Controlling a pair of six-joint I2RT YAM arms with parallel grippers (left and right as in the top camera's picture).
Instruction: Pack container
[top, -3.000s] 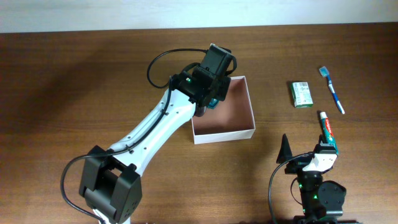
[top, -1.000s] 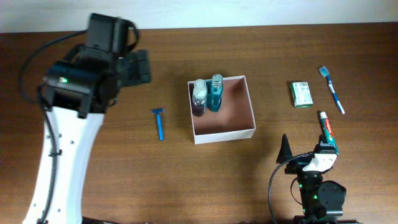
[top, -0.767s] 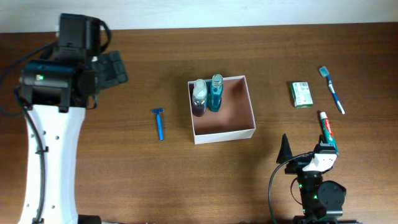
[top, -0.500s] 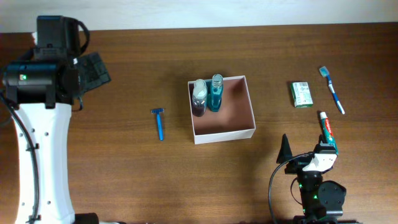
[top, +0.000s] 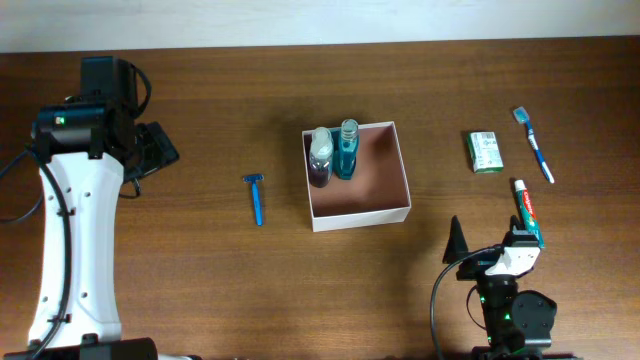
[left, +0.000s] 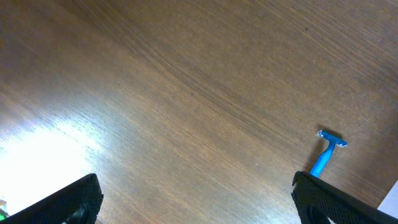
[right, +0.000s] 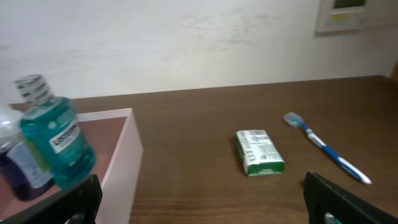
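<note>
- Right gripper (right: 200, 198): parked at the near table edge. Fingers spread wide, nothing between them.
- Toothpaste tube (top: 526, 210): lies just beyond the right gripper, outside the box.
- Container (top: 360, 215): mid-table, square and shallow, with white outer walls and a pinkish-brown floor. It looks intact and sits flat. A purple bottle (top: 320, 160) and a teal bottle (top: 346, 150) stand upright, side by side, in its far-left corner. The rest of the floor is bare.
- Razor (top: 256, 198): on the table left of the container, apart from it.
- Green-and-white packet (top: 485, 152) and toothbrush (top: 534, 145): on the far right, unpacked.
- Left gripper (left: 194, 186): over bare wood at the far left, well apart from the container. Fingers fully spread and empty.
- Assessment: packing is partly done and the rig is between picks. The razor looks the likely next item for the left arm. That calls for coming down over its thin handle and closing across it. A low, flat grasp is prone to slipping.
</note>
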